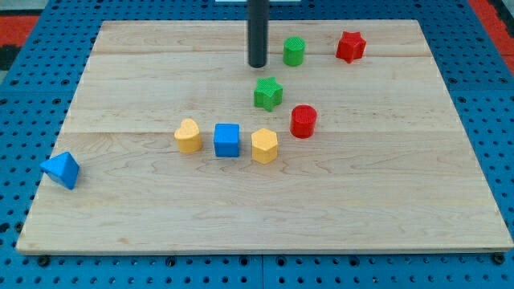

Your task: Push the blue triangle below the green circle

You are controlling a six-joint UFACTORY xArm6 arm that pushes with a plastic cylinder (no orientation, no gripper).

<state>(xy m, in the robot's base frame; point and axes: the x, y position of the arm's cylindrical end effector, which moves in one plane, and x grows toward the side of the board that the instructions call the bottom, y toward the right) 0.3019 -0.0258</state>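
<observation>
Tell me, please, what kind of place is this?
Probably a robotics lab bench. A wooden board lies on a blue perforated surface, small coloured blocks such as the blue triangle and green circle sit on it, and my tip rests there.

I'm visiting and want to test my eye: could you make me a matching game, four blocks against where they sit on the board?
Blocks:
1. blue triangle
2. red star
3. green circle
4. blue cube

Places:
A. just right of my tip
B. between two yellow blocks
C. view's far left edge
D. view's top right

Pairs: 1-C, 2-D, 3-A, 4-B
</observation>
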